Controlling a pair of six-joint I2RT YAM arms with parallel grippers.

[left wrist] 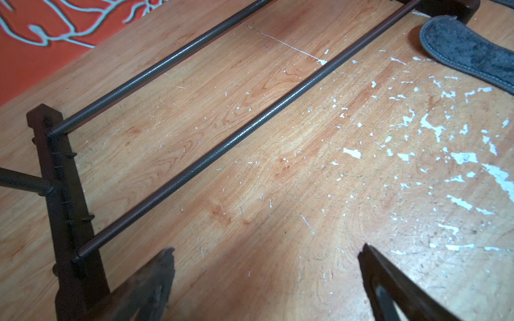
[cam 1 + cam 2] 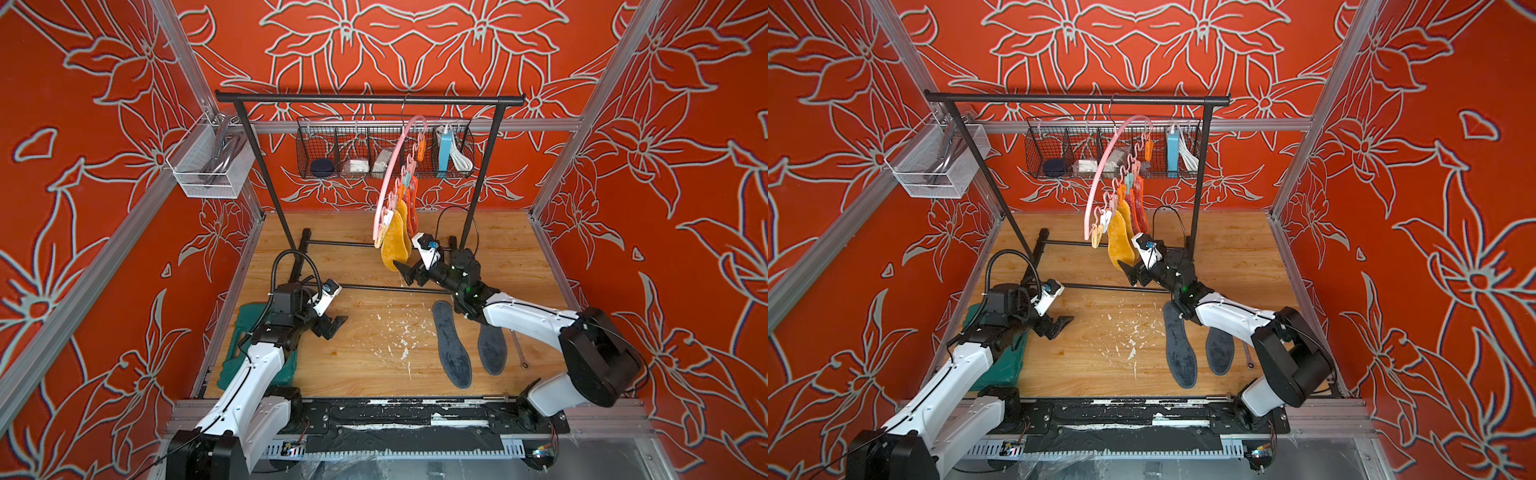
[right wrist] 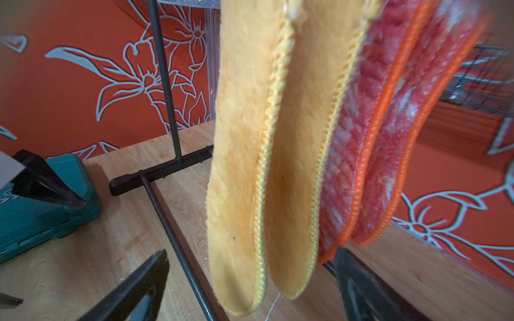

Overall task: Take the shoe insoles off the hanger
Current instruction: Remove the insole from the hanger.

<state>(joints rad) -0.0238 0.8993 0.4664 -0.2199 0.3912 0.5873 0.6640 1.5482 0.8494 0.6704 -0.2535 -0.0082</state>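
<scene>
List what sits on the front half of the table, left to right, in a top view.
green case → left gripper → fully visible dark grey insole → dark grey insole partly under the right arm → small metal wrench

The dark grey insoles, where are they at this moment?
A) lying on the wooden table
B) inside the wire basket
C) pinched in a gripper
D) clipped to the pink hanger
A: both dark grey insoles lie flat on the wooden table, off the hanger.
</scene>
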